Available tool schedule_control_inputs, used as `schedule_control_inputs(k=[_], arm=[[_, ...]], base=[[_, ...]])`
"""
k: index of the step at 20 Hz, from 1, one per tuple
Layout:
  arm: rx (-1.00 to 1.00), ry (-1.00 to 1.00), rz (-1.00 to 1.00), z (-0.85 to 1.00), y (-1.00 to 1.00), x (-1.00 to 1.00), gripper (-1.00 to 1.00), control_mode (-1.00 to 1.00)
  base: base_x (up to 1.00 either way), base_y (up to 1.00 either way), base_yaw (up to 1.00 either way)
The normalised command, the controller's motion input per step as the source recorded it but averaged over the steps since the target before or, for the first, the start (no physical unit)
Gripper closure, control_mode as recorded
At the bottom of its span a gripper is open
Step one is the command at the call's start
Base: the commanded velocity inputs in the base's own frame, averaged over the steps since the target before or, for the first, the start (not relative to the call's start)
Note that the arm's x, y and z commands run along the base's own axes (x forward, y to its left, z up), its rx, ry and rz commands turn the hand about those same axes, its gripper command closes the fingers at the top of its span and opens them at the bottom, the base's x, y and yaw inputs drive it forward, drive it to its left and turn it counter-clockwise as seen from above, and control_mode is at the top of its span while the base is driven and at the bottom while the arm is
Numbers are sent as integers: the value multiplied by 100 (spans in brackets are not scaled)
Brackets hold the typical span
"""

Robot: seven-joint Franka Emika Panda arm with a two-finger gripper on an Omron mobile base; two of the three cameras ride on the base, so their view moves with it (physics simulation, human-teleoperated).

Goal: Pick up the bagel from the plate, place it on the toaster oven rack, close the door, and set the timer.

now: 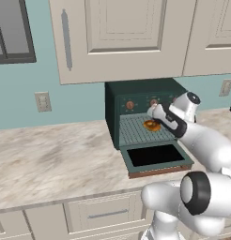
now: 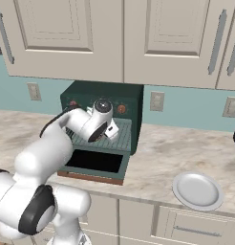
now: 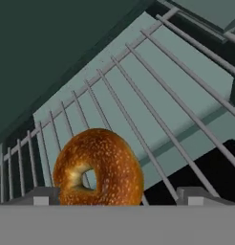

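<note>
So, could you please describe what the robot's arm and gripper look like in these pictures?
The arm is glossy white, built of thick rounded segments, with dark grey to black rings and caps at the joints. A black band wraps the wrist just behind the white hand. The gripper ends in two small blocky grey tips with lighter pads. No cables or markings are visible.

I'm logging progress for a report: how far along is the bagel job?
Done: the plate is bare and the bagel sits on the toaster oven rack. In hand: the gripper is open around the bagel. Left: the door hangs open, and the timer isn't set.
</note>
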Motion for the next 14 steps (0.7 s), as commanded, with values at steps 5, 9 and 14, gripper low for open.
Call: schedule_control_inputs(k=[5,9,14], arm=[[-1,20,2,66,0,-49,-100,-100],[-11,40,19,71,-1,-59,-100,-100],[-5,9,27,11,-10,-93,-100,-100]], base=[[0,0,0],[0,0,0],[0,0,0]])
